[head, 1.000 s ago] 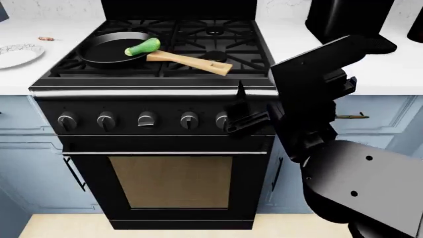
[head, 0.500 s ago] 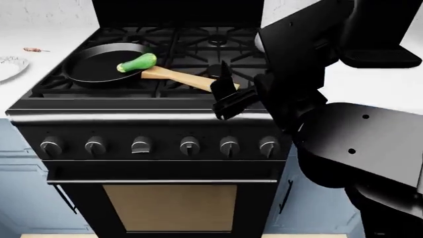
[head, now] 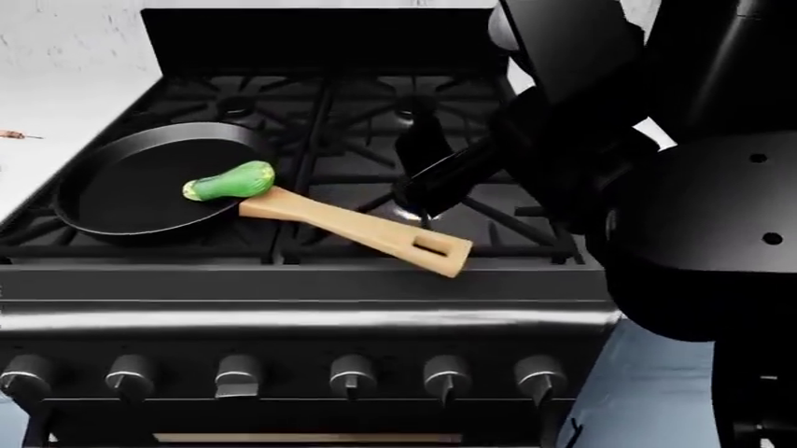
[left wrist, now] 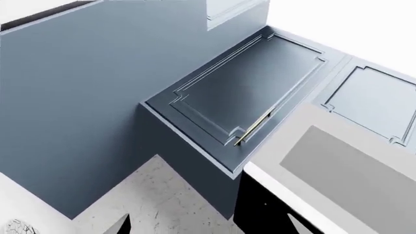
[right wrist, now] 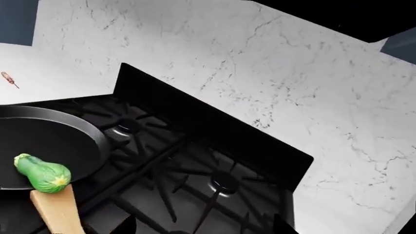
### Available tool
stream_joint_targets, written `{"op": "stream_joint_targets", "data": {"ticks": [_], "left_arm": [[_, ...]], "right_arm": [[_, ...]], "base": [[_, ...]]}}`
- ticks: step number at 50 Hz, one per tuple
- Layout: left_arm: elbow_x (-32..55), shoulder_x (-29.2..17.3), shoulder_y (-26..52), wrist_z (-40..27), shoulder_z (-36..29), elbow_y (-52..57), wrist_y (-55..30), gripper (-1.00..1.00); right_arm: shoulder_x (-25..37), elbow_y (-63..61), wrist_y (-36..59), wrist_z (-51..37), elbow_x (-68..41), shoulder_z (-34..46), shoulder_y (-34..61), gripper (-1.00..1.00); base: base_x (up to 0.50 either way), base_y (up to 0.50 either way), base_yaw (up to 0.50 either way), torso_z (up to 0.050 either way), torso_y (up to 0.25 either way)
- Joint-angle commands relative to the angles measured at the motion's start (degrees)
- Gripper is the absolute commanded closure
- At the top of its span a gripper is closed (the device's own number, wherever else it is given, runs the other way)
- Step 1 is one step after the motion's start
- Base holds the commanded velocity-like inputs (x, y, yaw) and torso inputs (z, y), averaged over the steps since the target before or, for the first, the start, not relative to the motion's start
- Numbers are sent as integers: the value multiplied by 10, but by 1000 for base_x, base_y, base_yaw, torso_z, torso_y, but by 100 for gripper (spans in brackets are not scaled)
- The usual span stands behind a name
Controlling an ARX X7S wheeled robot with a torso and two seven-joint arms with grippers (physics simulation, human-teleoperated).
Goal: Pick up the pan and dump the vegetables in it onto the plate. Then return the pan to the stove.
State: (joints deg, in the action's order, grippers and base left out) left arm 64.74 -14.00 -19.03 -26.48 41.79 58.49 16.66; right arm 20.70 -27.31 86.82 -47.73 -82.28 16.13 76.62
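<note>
One tool in play — the right tool (head: pixel 417 177), grip unreadable, hangs just above the handle (head: pixel 361 228), which runs away left to the pan (head: pixel 137 191) holding the zucchini (head: pixel 230 181) — left arm unseen.

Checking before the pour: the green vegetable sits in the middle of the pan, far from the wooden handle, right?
Not quite. The green vegetable lies at the edge of the pan, right where the wooden handle joins it, as the head view shows.
</note>
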Motion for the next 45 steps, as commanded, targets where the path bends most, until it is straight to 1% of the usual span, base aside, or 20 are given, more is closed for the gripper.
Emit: {"op": "stream_joint_targets", "data": {"ticks": [1,5,9,12,14,16,20,25,31,36,45], "left_arm": [[-3,-4,-3,-3,-5,-1,8,-100],[-6,-5,-4,-4,-7,-1,9,-100],[-5,-6,-6,-4,-8,-2,12,-100],[-5,-7,-7,-5,-8,-2,15,-100],[-6,-8,-7,-5,-9,-3,15,-100],[-7,-9,-8,-6,-10,-3,16,-100],[-8,-10,-8,-6,-13,-5,17,-100],[-8,-11,-10,-6,-13,-4,21,-100],[-6,-11,-14,-6,-12,-5,27,-100],[-12,-12,-12,-7,-18,-7,26,-100],[-12,-14,-15,-9,-19,-7,30,-100]], "right_arm": [[21,4,-12,-36,-76,-4,9,-100],[20,4,-30,-45,-97,-13,2,-100],[19,-4,-32,-33,-98,-2,-7,-100],[12,0,-42,-37,-126,-2,-6,-100],[9,8,-47,-53,-158,3,4,-100],[12,34,-60,-101,-222,24,22,-100],[-2,69,-75,-116,-265,47,48,-100],[-23,119,-78,-104,-261,67,70,-100],[-31,179,-82,-79,-246,76,83,-100],[-33,216,-82,-109,-314,113,94,-100],[-28,240,-58,-117,-348,166,110,-100]], "base": [[500,0,0,0,0],[489,0,0,0,0],[44,0,0,0,3],[0,0,0,0,0],[0,0,0,0,0],[0,0,0,0,0],[0,0,0,0,0],[0,0,0,0,0],[0,0,0,0,0],[0,0,0,0,0],[0,0,0,0,0]]}}
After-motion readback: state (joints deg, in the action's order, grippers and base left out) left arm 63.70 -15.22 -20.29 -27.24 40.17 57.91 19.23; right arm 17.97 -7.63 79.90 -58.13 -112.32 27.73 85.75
